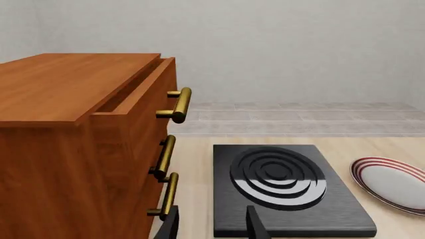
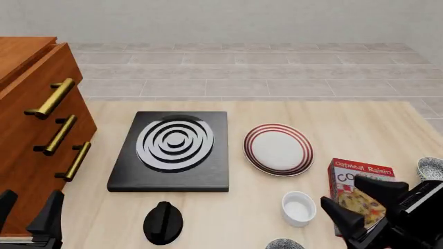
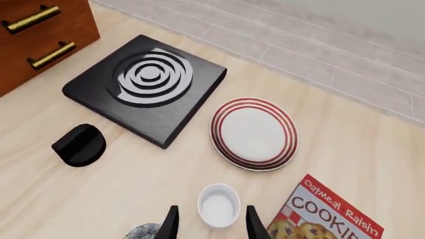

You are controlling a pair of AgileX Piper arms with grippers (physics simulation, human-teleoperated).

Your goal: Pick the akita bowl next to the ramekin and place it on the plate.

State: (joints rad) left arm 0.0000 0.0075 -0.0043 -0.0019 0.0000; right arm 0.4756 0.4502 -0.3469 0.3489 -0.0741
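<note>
On table: plate (image 2: pixel 277 148) empty, ramekin (image 2: pixel 299 208) empty; both arms' jaws released.

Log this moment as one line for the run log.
stage: before pickup | right gripper: open, right of ramekin | left gripper: open, idle | speckled bowl: on table by ramekin | plate: bare

Akita bowl (image 2: pixel 285 244): speckled grey/black/white, only its top edge shows at the near table edge in the front view, just beside the ramekin (image 2: pixel 299 208) on its near-left side; touching or not, can't tell. Ramekin: plain white, straight sides, upright, empty. Plate (image 2: pixel 277 149): white with red concentric rim stripes, flat, empty, farther back, apart from ramekin.
</note>
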